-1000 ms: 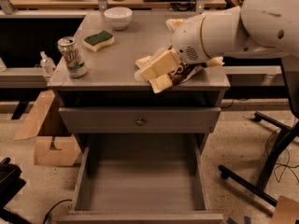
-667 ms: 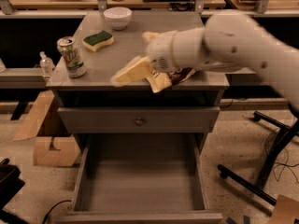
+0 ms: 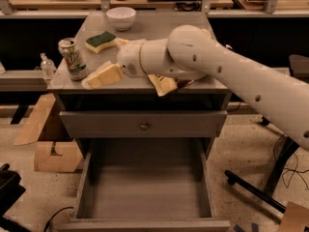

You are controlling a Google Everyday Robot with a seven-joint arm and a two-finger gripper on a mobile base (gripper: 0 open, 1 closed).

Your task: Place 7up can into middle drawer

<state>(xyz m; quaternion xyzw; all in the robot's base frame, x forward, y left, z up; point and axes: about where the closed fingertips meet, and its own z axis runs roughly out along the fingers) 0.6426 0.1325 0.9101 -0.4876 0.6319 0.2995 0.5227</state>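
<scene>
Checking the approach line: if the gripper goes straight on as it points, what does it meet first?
Most likely the can, standing just left of the gripper on the cabinet top, though depth is unclear and it may pass in front.

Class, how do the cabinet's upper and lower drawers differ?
The upper drawer is shut; the lower drawer is pulled out. The upper drawer shows a front with a knob; the lower drawer shows its floor and side walls. Both are grey. The pincer is over the tabletop, near the can.
</scene>
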